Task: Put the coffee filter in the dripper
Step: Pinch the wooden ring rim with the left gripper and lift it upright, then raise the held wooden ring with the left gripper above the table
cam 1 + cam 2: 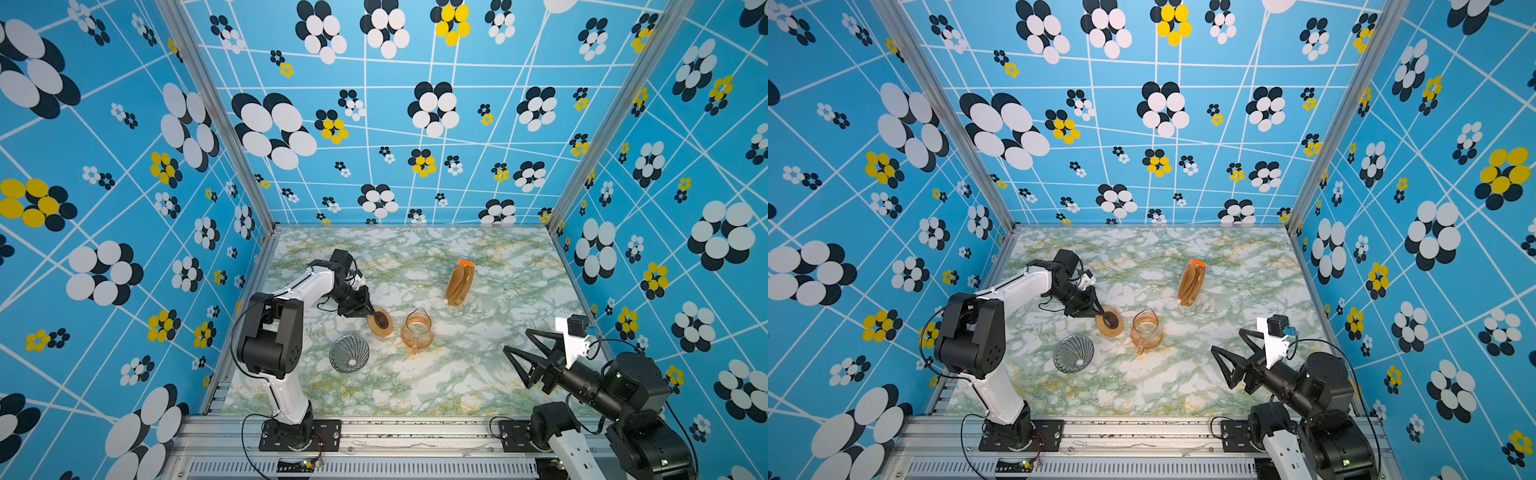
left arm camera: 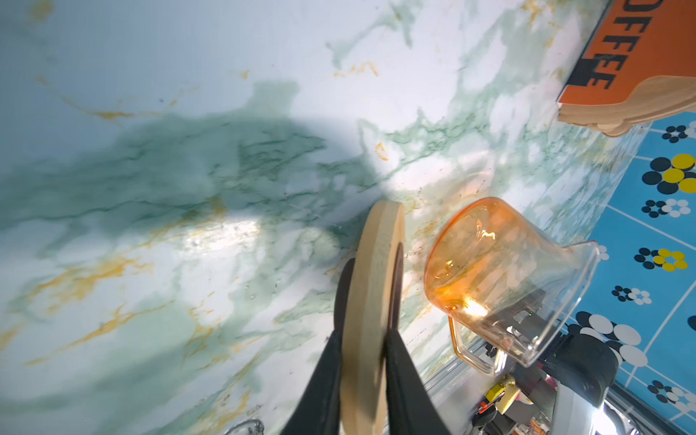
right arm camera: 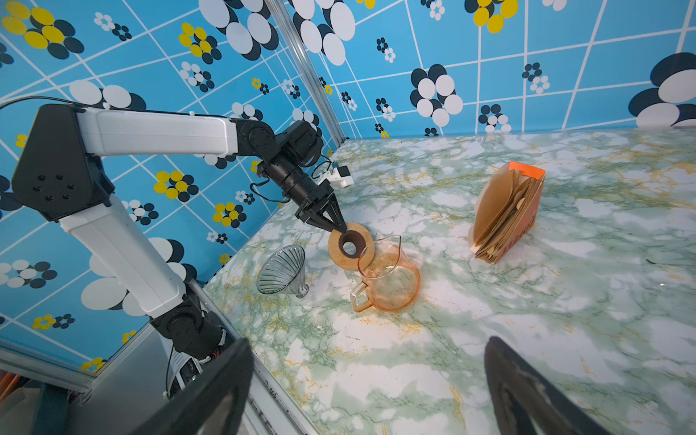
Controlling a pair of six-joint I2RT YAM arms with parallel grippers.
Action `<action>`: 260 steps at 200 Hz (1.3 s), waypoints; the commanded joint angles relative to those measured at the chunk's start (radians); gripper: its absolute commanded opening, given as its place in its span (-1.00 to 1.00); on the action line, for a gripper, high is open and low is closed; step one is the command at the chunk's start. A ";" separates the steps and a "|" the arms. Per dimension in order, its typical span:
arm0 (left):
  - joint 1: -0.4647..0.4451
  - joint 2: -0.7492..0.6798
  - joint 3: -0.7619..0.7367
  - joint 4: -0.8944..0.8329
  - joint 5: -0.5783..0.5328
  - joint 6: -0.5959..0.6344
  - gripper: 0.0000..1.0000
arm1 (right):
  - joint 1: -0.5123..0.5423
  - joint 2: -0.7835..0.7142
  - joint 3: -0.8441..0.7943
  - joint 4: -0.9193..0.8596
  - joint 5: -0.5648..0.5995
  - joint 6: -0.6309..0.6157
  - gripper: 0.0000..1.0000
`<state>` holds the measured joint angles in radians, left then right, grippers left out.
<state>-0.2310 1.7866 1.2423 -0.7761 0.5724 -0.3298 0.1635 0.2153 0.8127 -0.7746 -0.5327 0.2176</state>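
The left gripper (image 1: 374, 316) has its fingers (image 2: 327, 376) clamped on the edge of the wooden ring (image 1: 385, 331). The ring is held tilted, just beside the empty amber carafe (image 1: 417, 332) near the middle of the table (image 1: 478, 386). The dripper (image 1: 349, 353) lies tipped near the front left, with only bare glass ribs inside. The only filters in sight stand bunched in the orange-topped pack (image 1: 459, 284) toward the back. The right gripper (image 1: 516, 340) hangs over the front right corner, fingers wide apart.

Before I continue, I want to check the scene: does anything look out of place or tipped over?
Yes. The dripper lies on its side on the table, not standing mouth-up. The wooden ring is tilted on edge, pinched in the left jaws, close beside the upright carafe.
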 commanded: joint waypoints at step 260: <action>-0.346 0.028 0.272 -0.256 -0.594 0.015 -0.70 | 0.007 -0.024 -0.008 -0.003 0.007 0.011 0.93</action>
<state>-0.5587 1.7908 1.5032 -1.0279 0.0147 -0.3107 0.1635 0.2062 0.8127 -0.7746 -0.5323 0.2176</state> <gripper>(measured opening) 0.164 0.967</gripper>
